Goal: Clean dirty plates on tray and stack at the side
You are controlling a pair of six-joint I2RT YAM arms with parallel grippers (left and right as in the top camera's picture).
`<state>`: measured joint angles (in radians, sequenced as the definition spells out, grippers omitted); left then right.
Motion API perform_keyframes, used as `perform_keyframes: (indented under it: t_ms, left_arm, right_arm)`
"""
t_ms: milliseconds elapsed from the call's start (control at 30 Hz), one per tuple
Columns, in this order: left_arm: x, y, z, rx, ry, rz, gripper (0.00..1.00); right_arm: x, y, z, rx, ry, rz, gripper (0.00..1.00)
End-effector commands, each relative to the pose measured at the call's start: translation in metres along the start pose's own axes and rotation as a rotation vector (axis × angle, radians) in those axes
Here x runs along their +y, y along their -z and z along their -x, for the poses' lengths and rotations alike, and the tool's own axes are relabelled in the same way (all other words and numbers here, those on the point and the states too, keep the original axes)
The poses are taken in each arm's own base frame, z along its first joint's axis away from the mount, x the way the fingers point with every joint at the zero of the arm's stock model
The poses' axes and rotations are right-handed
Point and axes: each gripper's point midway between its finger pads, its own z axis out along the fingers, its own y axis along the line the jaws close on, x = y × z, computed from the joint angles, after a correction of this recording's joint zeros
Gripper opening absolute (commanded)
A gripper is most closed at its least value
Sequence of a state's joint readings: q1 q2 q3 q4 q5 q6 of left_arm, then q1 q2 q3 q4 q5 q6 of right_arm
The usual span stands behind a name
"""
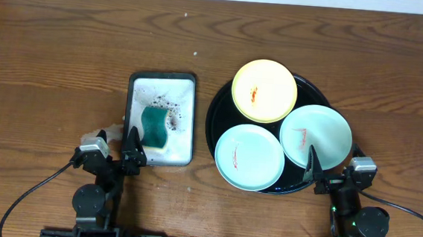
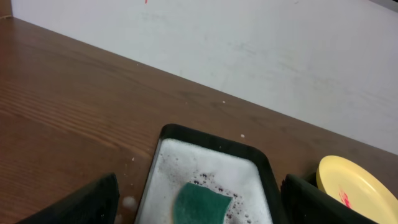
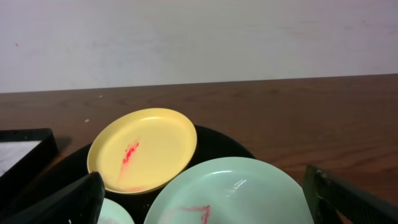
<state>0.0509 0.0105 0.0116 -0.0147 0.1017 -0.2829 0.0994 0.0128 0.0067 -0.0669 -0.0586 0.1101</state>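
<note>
Two grippers stand spread wide, each grasping nothing. The left gripper (image 1: pixel 116 143) hangs well left of the black tray (image 1: pixel 215 115), at the near left corner of the small grey-white tray (image 1: pixel 132 98). The right gripper (image 1: pixel 335 172) hovers at the black tray's near right edge, one finger over the rim of the right mint plate (image 1: pixel 315 135); whether they touch cannot be told. On the black tray lie three smeared plates with edges meeting: the yellow plate (image 1: pixel 264 90) farthest, the right mint plate, and the near mint plate (image 1: pixel 249 157). Left of the black tray, the small tray holds scattered dark specks and a teal sponge (image 1: pixel 153 128).
</note>
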Motion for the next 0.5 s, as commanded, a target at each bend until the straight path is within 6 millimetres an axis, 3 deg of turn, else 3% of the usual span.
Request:
perform_keyframes:
  t_ms: [0, 467]
  left_arm:
    - [0.0032, -0.0003, -0.0144, 0.054, -0.016, 0.005, 0.84]
    - [0.0040, -0.0007, -0.0166, 0.064, -0.016, 0.008, 0.84]
  right_arm:
    - [-0.0009, -0.0003, -0.0023, 0.008, -0.001, -0.004, 0.99]
    - [-0.0008, -0.0003, -0.0022, 0.008, -0.001, -0.004, 0.99]
